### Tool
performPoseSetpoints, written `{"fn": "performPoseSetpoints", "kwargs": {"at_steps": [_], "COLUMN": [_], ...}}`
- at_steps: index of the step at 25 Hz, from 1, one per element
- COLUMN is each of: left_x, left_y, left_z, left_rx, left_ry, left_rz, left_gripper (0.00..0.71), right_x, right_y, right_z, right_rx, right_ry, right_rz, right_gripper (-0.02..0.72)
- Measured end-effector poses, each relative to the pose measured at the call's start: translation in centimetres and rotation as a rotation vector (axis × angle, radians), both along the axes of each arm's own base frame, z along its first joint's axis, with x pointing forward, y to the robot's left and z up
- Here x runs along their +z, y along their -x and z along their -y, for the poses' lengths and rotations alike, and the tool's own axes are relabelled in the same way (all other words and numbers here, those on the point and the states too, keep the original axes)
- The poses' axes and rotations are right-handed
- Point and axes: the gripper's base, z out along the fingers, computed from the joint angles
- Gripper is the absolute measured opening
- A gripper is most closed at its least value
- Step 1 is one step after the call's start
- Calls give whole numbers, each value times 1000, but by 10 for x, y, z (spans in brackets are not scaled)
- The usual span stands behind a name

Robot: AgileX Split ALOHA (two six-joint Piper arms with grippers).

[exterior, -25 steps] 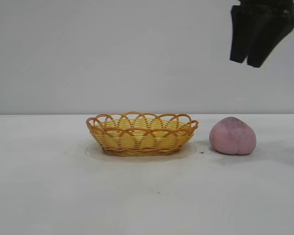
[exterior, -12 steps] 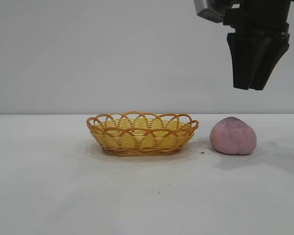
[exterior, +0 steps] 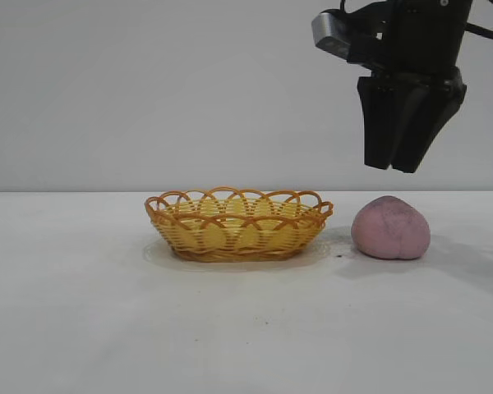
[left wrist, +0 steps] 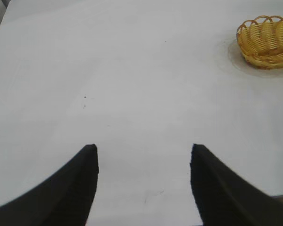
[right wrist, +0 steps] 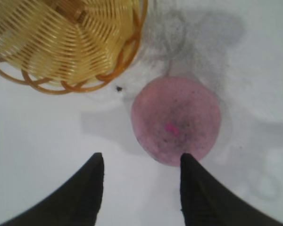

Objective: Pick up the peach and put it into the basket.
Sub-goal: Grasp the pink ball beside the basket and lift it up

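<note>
The dusty pink peach [exterior: 390,228] lies on the white table just right of the yellow wicker basket [exterior: 238,223]. My right gripper [exterior: 393,167] hangs open and empty in the air right above the peach, with a clear gap between them. In the right wrist view the peach [right wrist: 176,120] lies below the open right gripper [right wrist: 141,160], beside the basket [right wrist: 66,42]. My left gripper [left wrist: 144,151] is open and empty over bare table, with the basket [left wrist: 266,41] far off. The left arm is out of the exterior view.
The white table [exterior: 107,328] stretches wide to the left and front of the basket. A small dark speck [exterior: 338,255] lies between basket and peach. A plain grey wall stands behind.
My right gripper has come down and moved left, from the upper right corner to right above the peach. The peach and basket have not moved.
</note>
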Motion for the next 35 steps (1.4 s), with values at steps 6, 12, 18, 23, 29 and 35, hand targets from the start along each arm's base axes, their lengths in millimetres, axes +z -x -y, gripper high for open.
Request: {"fn": "performPoseSetpoints", "kwargs": {"at_steps": [6,12,18,23,29,35], "left_x": [0,0,0,0,0,0], "left_y": [0,0,0,0,0,0], "left_z": [0,0,0,0,0,0], "left_rx": [0,0,0,0,0,0], "left_ry": [0,0,0,0,0,0], "left_rz": [0,0,0,0,0,0], "left_gripper": [380,380,380,380,380,380], "right_x": [-1,-16,-29,-35,-45,-43], "right_y": [-4,-11,-17,-20,-21,-23], "right_z": [1,-1,-2,-2,-1,1], "right_rx": [-4,-2,0,1,6,23], "right_ry": [5,19,33,44,60,85], "right_rz": [30,15,8,13,1,11], "right_gripper": [367,318,323,323,170,0]}}
